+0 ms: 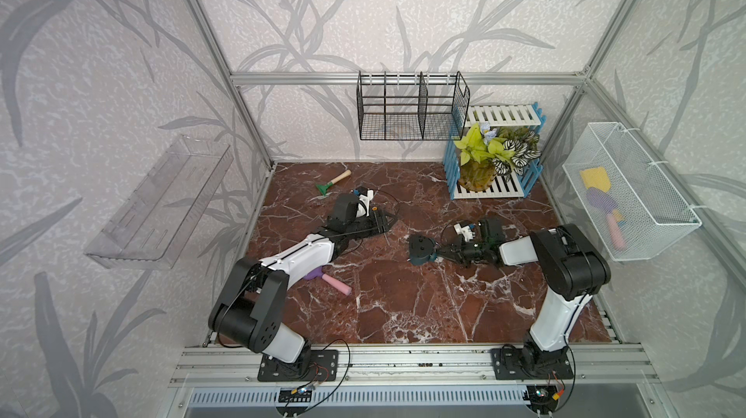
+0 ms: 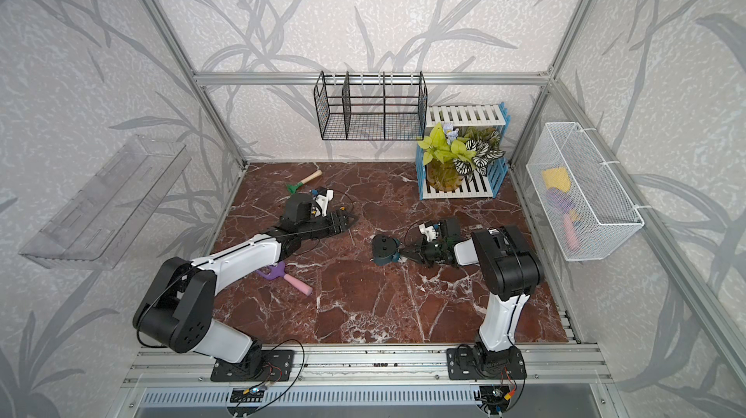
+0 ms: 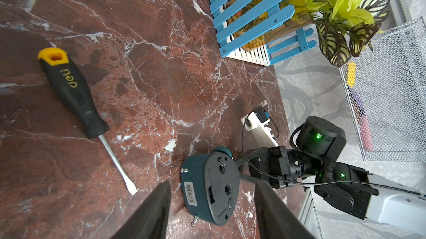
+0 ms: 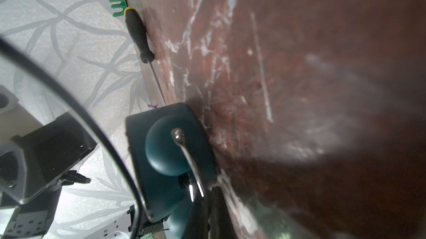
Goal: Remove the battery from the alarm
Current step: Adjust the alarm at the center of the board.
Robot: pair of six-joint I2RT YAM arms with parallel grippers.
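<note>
Left wrist view: the alarm (image 3: 209,189) lies mid-table (image 3: 138,87) with its dark back upward. Right pincer (image 1: 438,253) is clenched tight at the alarm's bell end; what it pinches is unclear. Left pincer (image 3: 212,182) hangs released nearby, beside the screwdriver (image 3: 73,94).

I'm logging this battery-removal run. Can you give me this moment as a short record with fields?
alarm: face down on table, dark back up
battery: not visible; back cover looks shut
right gripper: shut on alarm's top
left gripper: fingers open, holding nothing
screwdriver: flat on table, apart from alarm
</note>
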